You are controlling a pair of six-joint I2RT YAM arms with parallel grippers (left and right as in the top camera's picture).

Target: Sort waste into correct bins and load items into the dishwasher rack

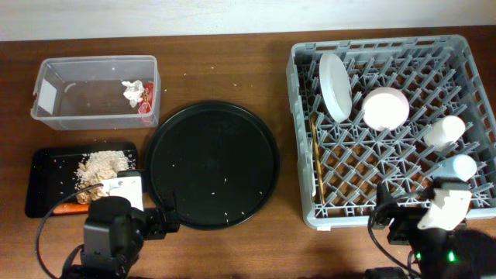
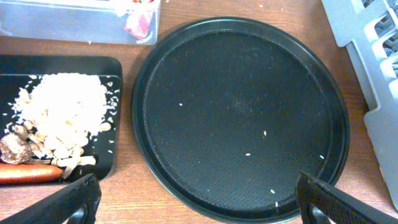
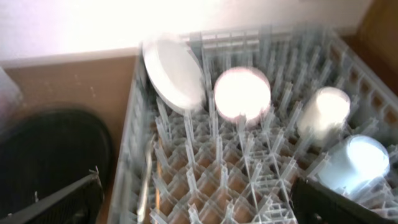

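The clear tub (image 1: pixel 54 118) holds the white tissue (image 1: pixel 132 91) and red wrapper (image 1: pixel 146 99). The shallow black tray (image 1: pixel 45 186) holds rice and scraps (image 1: pixel 105 165) and the orange carrot (image 2: pixel 25 173). The grey rack (image 1: pixel 304 203) holds the white plate (image 1: pixel 335 85), white bowl (image 1: pixel 385 108), pale cup (image 1: pixel 444 132), light-blue cup (image 1: pixel 459 167), wooden stick (image 1: pixel 315 159) and a pale fork (image 3: pixel 144 186) by its left wall. My left gripper (image 2: pixel 199 211) is open and empty over the table at the round tray's near edge. My right gripper (image 3: pixel 199 211) is open and empty at the rack's near side.
A large round black tray (image 1: pixel 213 167) with a few rice grains lies between the bins and the rack. Bare wooden table runs along the front, where both arms sit. The rack's near rows of pegs stand free of items.
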